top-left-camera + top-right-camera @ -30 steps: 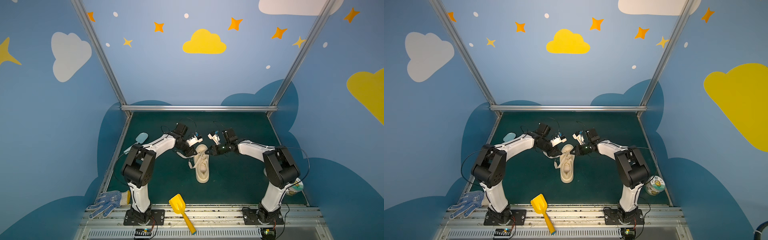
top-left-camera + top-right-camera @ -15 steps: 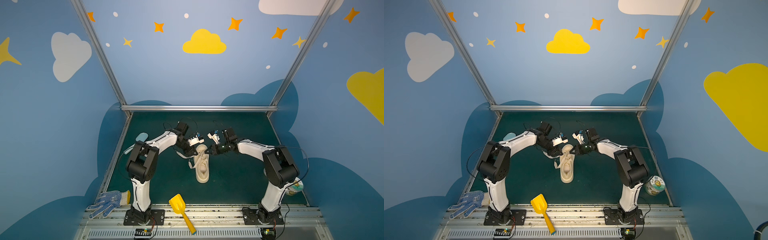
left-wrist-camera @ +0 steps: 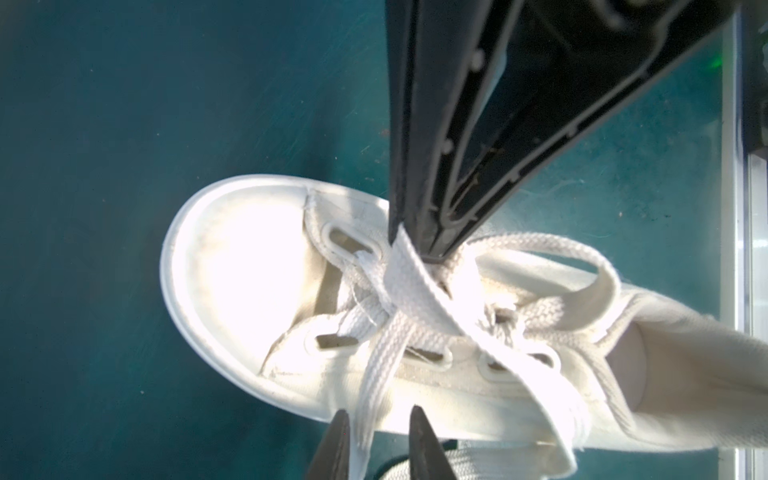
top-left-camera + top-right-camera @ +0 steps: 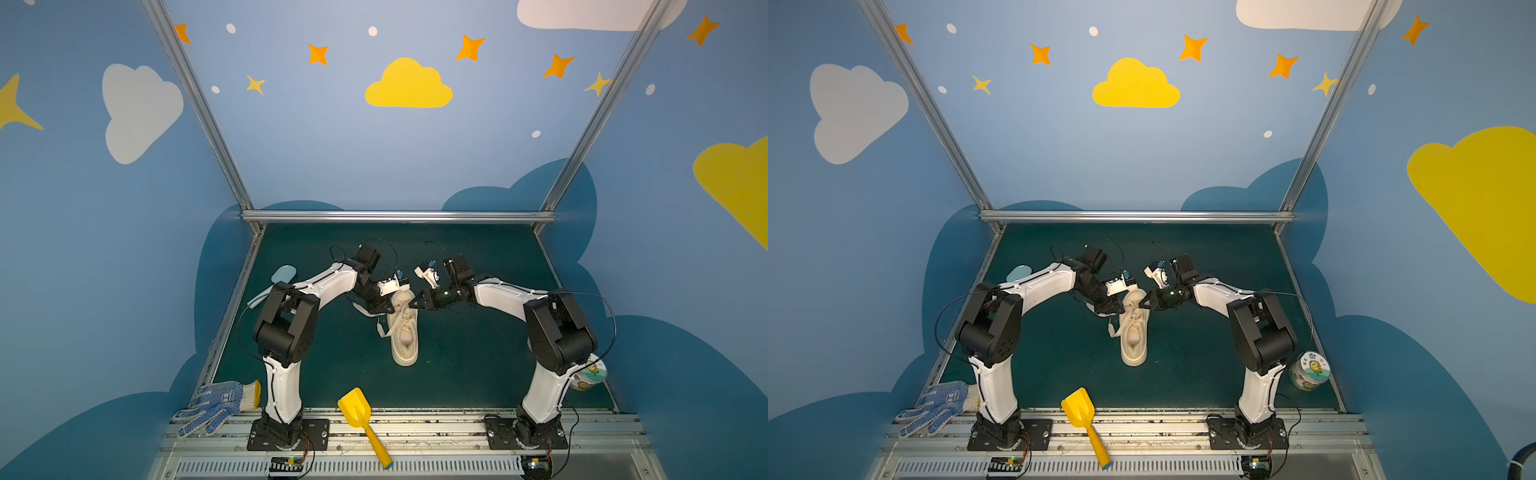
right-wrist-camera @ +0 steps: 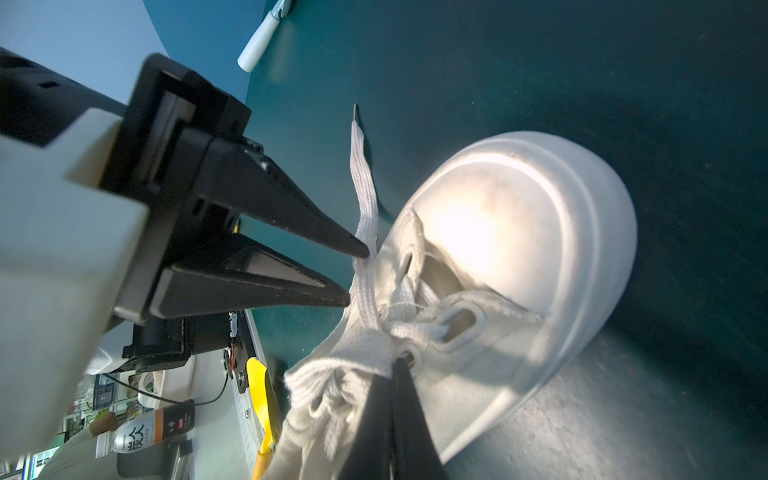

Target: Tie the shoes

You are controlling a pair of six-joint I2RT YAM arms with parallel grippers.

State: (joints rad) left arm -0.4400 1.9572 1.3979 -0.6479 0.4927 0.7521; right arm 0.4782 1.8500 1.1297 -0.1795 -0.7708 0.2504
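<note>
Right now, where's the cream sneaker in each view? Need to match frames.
Top view: cream sneaker in the middle of the green mat, toe end at the right gripper.
Top view: cream sneaker, same spot.
Left wrist: cream sneaker seen large, laces facing the camera.
Right wrist: cream sneaker close up, beside the left gripper.
Shared landmark: the right gripper, shut on a lace at the eyelets, shows in all four.

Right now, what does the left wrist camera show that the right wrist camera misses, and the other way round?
Only the left wrist view shows the ankle opening. Only the right wrist view shows a lace end on the mat and the yellow shovel. Both show the sneaker, the right hand pinching a lace, and the open left hand.
</note>
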